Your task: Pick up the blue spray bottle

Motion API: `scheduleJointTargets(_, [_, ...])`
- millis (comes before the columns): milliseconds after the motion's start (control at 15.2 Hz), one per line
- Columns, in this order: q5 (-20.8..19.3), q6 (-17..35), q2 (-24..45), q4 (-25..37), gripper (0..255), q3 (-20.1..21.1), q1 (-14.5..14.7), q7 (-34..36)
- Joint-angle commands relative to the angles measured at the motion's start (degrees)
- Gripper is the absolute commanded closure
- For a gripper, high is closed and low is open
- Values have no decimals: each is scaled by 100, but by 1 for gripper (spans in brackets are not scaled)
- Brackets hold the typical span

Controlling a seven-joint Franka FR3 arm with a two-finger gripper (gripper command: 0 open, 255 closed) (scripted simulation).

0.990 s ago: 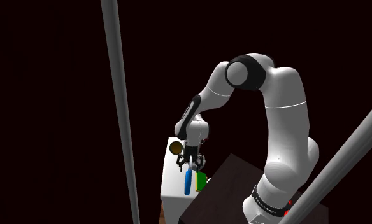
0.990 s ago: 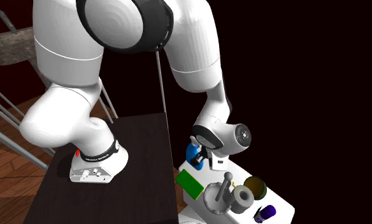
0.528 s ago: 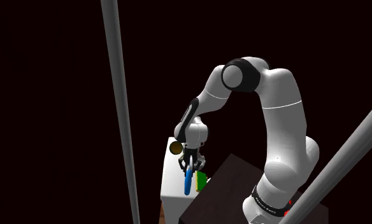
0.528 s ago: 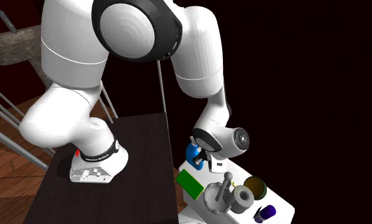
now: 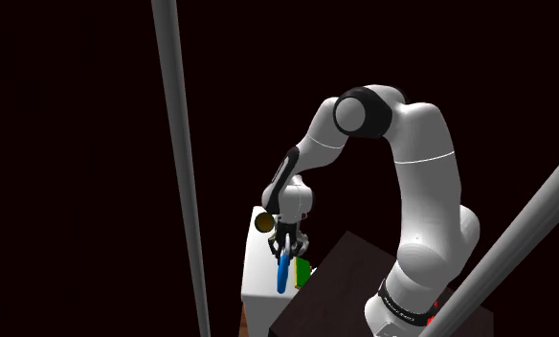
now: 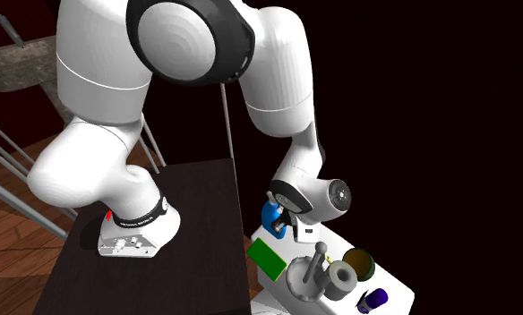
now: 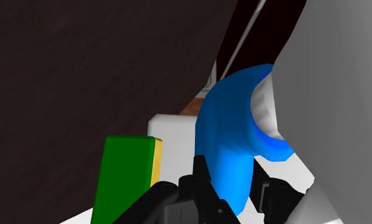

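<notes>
Blue spray bottle (image 7: 226, 153) sits clasped between the black fingers (image 7: 200, 181).

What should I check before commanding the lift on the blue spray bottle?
1. Jaws on the blue spray bottle: ok, in the wrist view they clasp it on both sides.
2. Bottle off the white table: cannot tell.
3. Green block apart from the bottle: ok, a strip of table shows between them.
4. Grey roll and round tin away from the jaws: ok, they stand further along the table.
</notes>
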Motion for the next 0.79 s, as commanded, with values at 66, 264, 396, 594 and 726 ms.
scheduleJointTargets(66, [-52, -133, -225, -89, 255, -33, 27, 77])
scheduleJointTargets(264, [-119, -297, -497, -189, 255, -74, 54, 167])
scheduleJointTargets(396, [-168, -411, -677, -250, 255, -101, 70, 229])
scheduleJointTargets(594, [-244, -587, -944, -332, 255, -140, 91, 325])
scheduleJointTargets(726, [-297, -709, -1120, -380, 255, -164, 104, 390])
